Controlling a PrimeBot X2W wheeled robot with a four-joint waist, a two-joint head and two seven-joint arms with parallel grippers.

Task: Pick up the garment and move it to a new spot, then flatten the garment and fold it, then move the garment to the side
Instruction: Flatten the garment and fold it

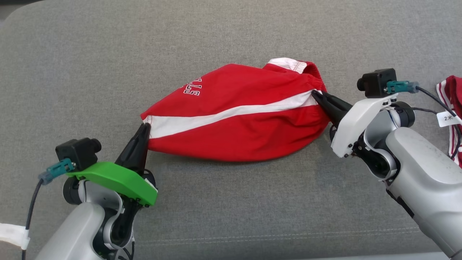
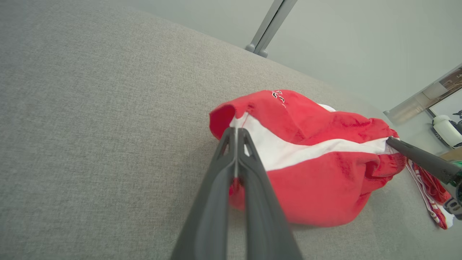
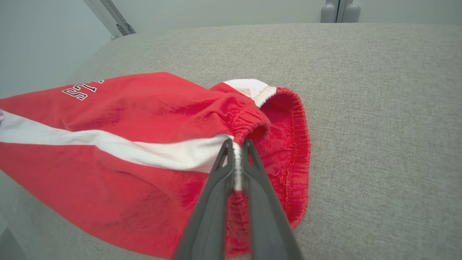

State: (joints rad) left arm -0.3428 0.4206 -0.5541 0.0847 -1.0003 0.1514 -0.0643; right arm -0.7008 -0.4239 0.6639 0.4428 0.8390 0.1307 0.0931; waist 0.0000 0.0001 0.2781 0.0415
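Observation:
The garment [image 1: 234,119] is a pair of red shorts with a white side stripe and white lettering, held stretched between my grippers over the grey cushion [image 1: 231,32]. My left gripper [image 1: 145,125] is shut on the hem end of the white stripe at the garment's left corner. In the left wrist view the left gripper [image 2: 236,130] pinches that same white edge of the garment [image 2: 317,180]. My right gripper [image 1: 314,93] is shut on the elastic waistband at the stripe's right end. The right wrist view shows the right gripper [image 3: 236,144] clamping the white stripe at the waistband of the garment [image 3: 119,144].
A second red and white striped cloth [image 1: 451,108] lies at the cushion's right edge, with a white cable tag [image 1: 447,118] over it. A seam runs along the cushion's front [image 1: 274,236]. Metal frame legs [image 3: 337,9] stand beyond the far edge.

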